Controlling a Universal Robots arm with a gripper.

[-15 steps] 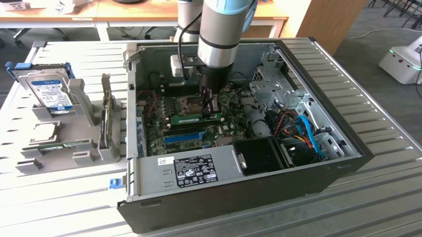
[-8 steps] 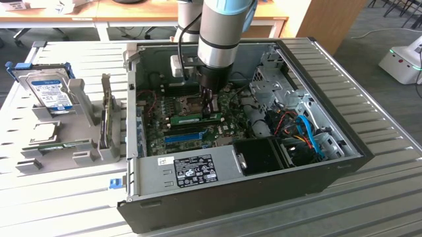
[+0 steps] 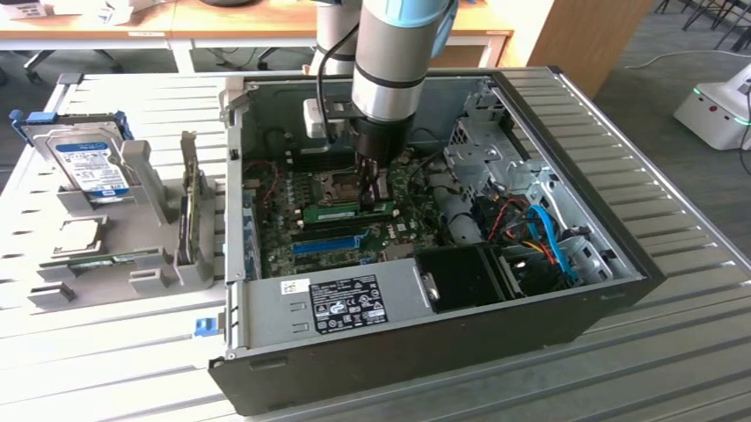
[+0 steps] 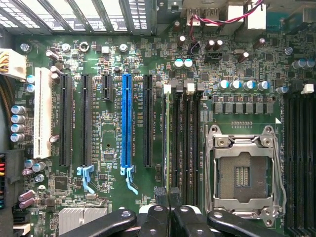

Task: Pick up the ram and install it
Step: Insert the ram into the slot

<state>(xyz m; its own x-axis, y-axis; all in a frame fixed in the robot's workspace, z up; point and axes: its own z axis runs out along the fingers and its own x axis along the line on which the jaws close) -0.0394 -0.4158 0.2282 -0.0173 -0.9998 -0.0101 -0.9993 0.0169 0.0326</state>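
Note:
The ram (image 3: 346, 212) is a thin green stick standing on edge in a memory slot on the motherboard, inside the open computer case. In the wrist view the ram (image 4: 170, 138) shows edge-on as a narrow green line between the black slots. My gripper (image 3: 377, 200) hangs straight down over the end of the stick toward the exterior view's right, fingers shut together. Its tips sit at the stick's top edge. The black fingers (image 4: 161, 200) meet at the stick's near end in the wrist view. I cannot tell whether they press on it.
A second green stick (image 3: 100, 261) lies in the grey holder outside the case, near a blue-labelled hard drive (image 3: 91, 167). A long blue slot (image 4: 127, 123) and an open CPU socket (image 4: 244, 173) flank the memory slots. Cables (image 3: 546, 233) and the case walls (image 3: 411, 338) hem the arm in.

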